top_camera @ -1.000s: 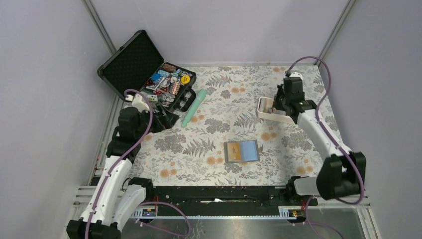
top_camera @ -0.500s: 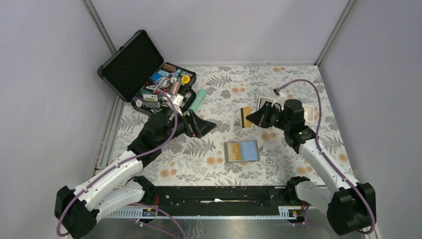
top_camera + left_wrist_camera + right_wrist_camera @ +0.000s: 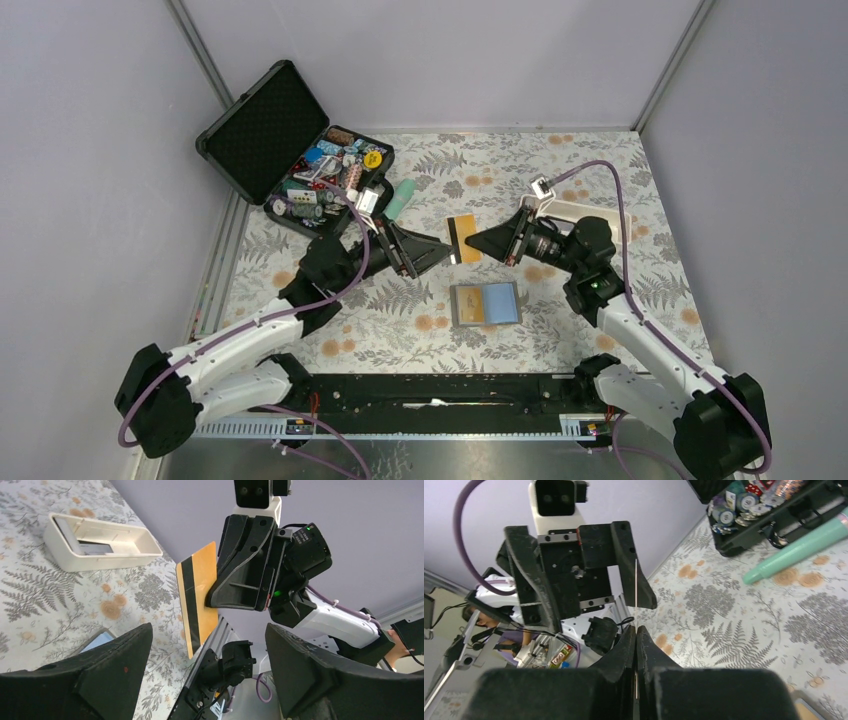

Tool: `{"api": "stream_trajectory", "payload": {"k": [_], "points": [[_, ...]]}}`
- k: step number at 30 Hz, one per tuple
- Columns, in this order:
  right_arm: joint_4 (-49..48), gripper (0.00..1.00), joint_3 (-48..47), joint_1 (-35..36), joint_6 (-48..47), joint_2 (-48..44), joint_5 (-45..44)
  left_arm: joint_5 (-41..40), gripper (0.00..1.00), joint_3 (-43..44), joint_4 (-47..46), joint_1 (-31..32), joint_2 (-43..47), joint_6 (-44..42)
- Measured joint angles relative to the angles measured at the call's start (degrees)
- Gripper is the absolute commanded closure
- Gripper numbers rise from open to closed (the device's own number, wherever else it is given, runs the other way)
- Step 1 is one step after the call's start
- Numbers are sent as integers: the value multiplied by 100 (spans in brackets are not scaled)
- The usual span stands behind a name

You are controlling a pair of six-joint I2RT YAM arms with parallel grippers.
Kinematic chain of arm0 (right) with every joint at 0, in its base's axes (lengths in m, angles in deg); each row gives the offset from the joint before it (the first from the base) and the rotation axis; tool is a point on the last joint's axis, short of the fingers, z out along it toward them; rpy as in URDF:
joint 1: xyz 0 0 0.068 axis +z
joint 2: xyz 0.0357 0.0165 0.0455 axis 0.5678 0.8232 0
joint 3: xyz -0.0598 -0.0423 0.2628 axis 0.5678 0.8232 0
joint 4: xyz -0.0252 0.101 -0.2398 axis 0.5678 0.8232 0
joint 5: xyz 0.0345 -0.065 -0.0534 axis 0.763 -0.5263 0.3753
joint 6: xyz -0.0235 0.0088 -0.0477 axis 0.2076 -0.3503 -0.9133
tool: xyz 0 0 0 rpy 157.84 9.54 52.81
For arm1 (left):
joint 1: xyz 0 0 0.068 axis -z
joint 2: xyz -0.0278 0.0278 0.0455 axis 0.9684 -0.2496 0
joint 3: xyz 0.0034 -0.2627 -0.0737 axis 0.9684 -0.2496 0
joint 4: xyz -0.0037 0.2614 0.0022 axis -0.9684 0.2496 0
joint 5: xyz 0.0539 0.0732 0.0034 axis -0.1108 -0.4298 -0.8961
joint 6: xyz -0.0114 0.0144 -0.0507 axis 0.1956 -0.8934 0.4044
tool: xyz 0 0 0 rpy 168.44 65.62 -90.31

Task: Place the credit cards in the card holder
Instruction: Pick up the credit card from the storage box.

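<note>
Both my arms have swung in toward the middle of the table since a moment ago. My right pincer (image 3: pixel 472 243) has carried the orange card (image 3: pixel 462 238) leftward, away from the white tray (image 3: pixel 585 211), and my left pincer (image 3: pixel 442 254) has reached out to meet it. My right fingers are clamped tight on one end of the card (edge-on in my right wrist view, it is only a thin line). They hold it up in the air, with its black stripe along the free end that faces my left arm. My left fingers are spread wide, close to that free end and not closed on it. The wallet (image 3: pixel 487 304) lies open on the flowered cloth (image 3: pixel 600 160), nearer my bases than the two pincers, with a blue card (image 3: pixel 502 303) showing inside. The black case (image 3: pixel 270 125) and the green tube (image 3: pixel 400 198) lie beyond my left arm.
</note>
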State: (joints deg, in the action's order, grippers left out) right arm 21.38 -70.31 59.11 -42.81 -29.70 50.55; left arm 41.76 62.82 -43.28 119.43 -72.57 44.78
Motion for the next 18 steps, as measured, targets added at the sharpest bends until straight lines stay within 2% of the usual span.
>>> {"api": "stream_trajectory", "payload": {"k": [7,11,15,18], "points": [[-780,100,83,79,415,22,201,92,51,44,-245,59,-227,168],[-1078,100,83,94,592,85,249,125,60,44,-258,79,-275,245],[-1169,100,83,98,656,170,337,205,75,44,-398,118,-350,332],[-1169,100,85,101,680,234,387,236,96,44,-472,153,-415,398]]}}
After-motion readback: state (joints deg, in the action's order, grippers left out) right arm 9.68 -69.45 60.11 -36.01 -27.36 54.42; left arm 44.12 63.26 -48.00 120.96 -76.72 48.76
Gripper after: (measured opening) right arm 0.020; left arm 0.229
